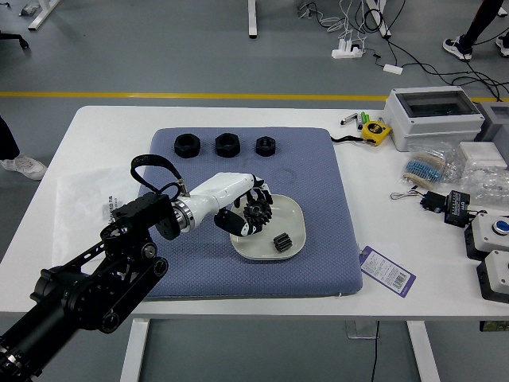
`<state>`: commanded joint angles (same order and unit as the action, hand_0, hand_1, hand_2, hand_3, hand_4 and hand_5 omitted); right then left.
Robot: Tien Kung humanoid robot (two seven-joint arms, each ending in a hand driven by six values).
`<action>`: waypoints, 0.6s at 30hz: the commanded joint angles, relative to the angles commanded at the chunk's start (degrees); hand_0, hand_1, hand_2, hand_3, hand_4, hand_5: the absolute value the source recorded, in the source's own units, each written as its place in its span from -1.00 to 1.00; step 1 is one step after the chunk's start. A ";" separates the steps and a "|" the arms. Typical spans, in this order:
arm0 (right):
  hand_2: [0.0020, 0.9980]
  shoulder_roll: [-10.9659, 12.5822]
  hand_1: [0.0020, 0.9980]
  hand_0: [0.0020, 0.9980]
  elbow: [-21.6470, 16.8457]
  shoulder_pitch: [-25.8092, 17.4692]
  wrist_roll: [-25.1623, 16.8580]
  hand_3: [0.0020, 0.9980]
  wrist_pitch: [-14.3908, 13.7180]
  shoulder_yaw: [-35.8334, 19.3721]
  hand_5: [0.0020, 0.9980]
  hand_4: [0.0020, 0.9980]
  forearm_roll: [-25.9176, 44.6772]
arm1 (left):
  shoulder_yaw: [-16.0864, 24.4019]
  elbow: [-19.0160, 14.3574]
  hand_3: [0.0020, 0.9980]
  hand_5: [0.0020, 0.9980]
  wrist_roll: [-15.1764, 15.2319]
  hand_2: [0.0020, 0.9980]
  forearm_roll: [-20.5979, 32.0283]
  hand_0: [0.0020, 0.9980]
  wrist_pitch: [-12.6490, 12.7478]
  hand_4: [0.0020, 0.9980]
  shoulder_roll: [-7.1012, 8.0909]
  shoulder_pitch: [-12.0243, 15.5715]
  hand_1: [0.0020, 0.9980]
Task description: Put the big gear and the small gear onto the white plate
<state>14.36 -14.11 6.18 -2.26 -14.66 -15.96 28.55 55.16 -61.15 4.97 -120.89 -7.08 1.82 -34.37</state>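
**Left hand point(231, 196), big gear point(258, 211) in its grip, at the white plate point(286, 213)**

Left hand: white-backed, dark-fingered, fingers closed around the big gear, over the plate's left far part.
Big gear: black, toothed, pinched in the hand, over the same part of the plate.
Small gear point(282, 242): black, ridged, lying on the plate, right of its middle and toward the near side.
Blue mat point(322, 179): beneath the plate, on the white table point(398, 298).
Three black hexagonal pieces point(227, 145): in a row on the mat, beyond the plate.
Purple-edged tag point(387, 271): barcoded, right of the plate and nearer the table's front edge.
Yellow tape measure point(375, 132): beyond the plate, to the right.
White case point(435, 127): dark window on top, farther right of the plate, far side.
Clear bag point(425, 169): blue items inside, well right of the plate.
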 joint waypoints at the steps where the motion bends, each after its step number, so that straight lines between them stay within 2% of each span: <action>1: 0.45 -0.01 0.27 0.28 0.00 0.01 0.03 0.18 -0.02 -0.03 0.42 0.69 -0.09 | -0.21 0.50 0.18 -0.91 0.08 0.14 -0.11 -0.24 0.37 0.76 -0.17 -0.18 0.04; 6: 0.45 -0.06 0.27 0.28 -0.04 0.01 0.11 0.18 -0.14 -0.21 0.42 0.69 -0.30 | -0.64 2.44 0.18 -0.91 -0.14 0.14 -0.99 -0.24 1.27 0.76 -0.82 -0.79 0.04; 7: 0.45 -0.08 0.27 0.28 -0.05 -0.01 0.12 0.18 -0.17 -0.23 0.42 0.69 -0.33 | -0.72 2.74 0.31 -0.72 -0.36 0.38 -1.24 -0.09 1.32 1.00 -0.94 -0.89 0.22; 12: 0.45 -0.07 0.27 0.28 -0.06 -0.12 0.10 0.18 -0.20 -0.27 0.42 0.69 -0.44 | -0.77 3.62 0.31 -0.72 -1.15 0.38 -2.11 -0.09 1.09 1.00 -1.22 -1.04 0.22; 13: 0.45 -0.07 0.27 0.28 -0.07 -0.15 0.09 0.18 -0.20 -0.26 0.42 0.69 -0.43 | -0.72 3.77 0.48 -0.52 -1.27 0.46 -2.28 0.03 1.04 1.00 -1.25 -1.04 0.33; 15: 0.45 -0.05 0.27 0.28 -0.07 -0.20 0.08 0.18 -0.19 -0.26 0.42 0.69 -0.46 | -0.67 3.98 0.48 -0.52 -1.60 0.46 -2.62 0.03 1.02 1.00 -1.27 -1.00 0.33; 18: 0.45 -0.03 0.27 0.28 -0.08 -0.30 0.10 0.18 -0.18 -0.33 0.42 0.69 -0.56 | -0.33 3.81 0.48 -0.52 -1.94 0.46 -2.95 0.03 2.42 1.00 -1.18 -0.66 0.33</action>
<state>14.33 -14.18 5.89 -2.16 -14.84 -16.29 27.99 54.84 -57.34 3.02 -123.85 -4.66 0.63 -35.03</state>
